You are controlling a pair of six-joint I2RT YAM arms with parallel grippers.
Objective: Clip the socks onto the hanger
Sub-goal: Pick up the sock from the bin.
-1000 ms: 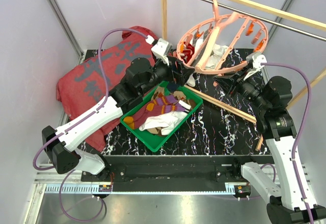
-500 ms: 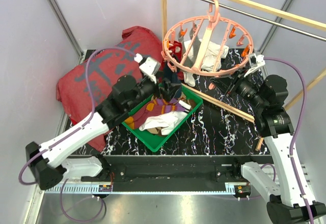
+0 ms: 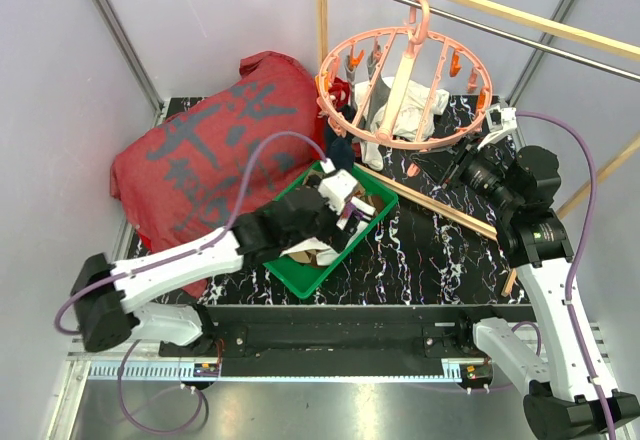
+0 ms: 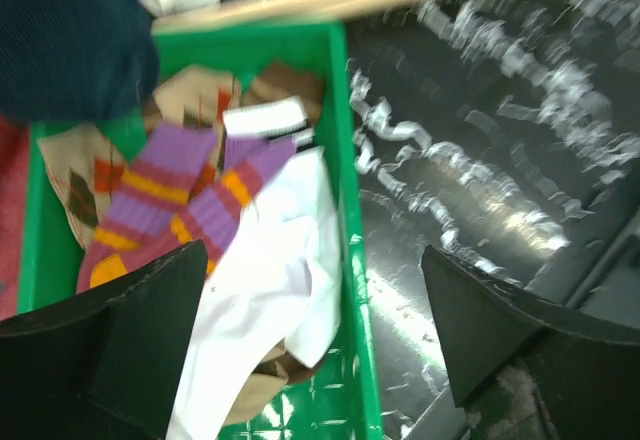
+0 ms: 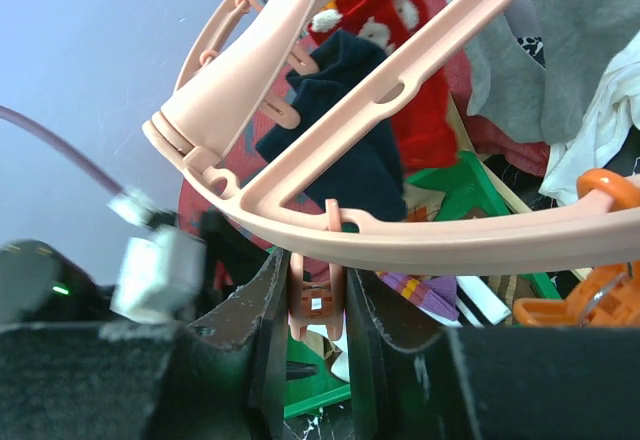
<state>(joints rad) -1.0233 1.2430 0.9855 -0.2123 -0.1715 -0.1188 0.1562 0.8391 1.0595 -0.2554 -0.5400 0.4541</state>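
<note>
In the green tray (image 4: 346,120) lie purple-orange striped, white and argyle socks (image 4: 215,210).

The pink hanger (image 3: 400,85) hung by its hook from the rail frame (image 3: 322,10) at 1 o'clock; white, grey, red and dark socks (image 3: 405,120) dangled under it; the right gripper (image 3: 468,155) was at the ring's edge, on its 4 o'clock side; the left gripper (image 3: 345,208) hovered over the green tray (image 3: 318,278) in the middle, with more socks inside; a big red cloth (image 3: 200,160) lay at 10 o'clock.
</note>
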